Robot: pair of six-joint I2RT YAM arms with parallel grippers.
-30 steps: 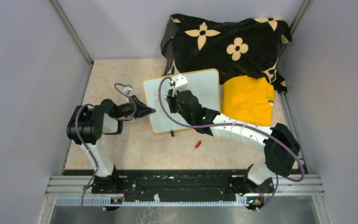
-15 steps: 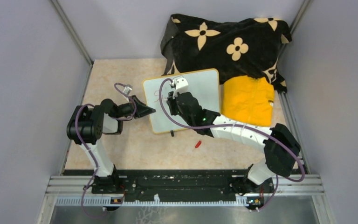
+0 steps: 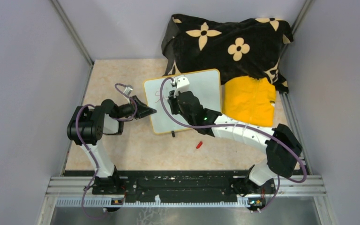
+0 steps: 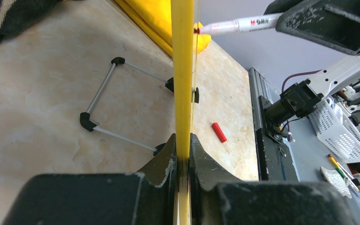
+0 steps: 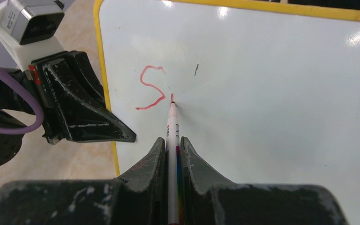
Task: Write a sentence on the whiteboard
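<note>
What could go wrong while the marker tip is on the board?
1. The left gripper clamps the whiteboard only by its thin frame edge; marker pressure could twist or tip it on its wire stand.
2. The right gripper pinches the marker by its slim barrel, so it might slide and smear the red S.

Two grippers are showing, the left gripper (image 4: 182, 140) and the right gripper (image 5: 171, 139). One whiteboard (image 3: 206, 84) is standing, bearing one red letter (image 5: 153, 90) (an "S"). One marker (image 5: 172, 124) is in the right gripper; one red cap (image 3: 198, 145) and two cloths are lying about: one black cloth (image 3: 225, 42), one yellow cloth (image 3: 251, 101).
</note>
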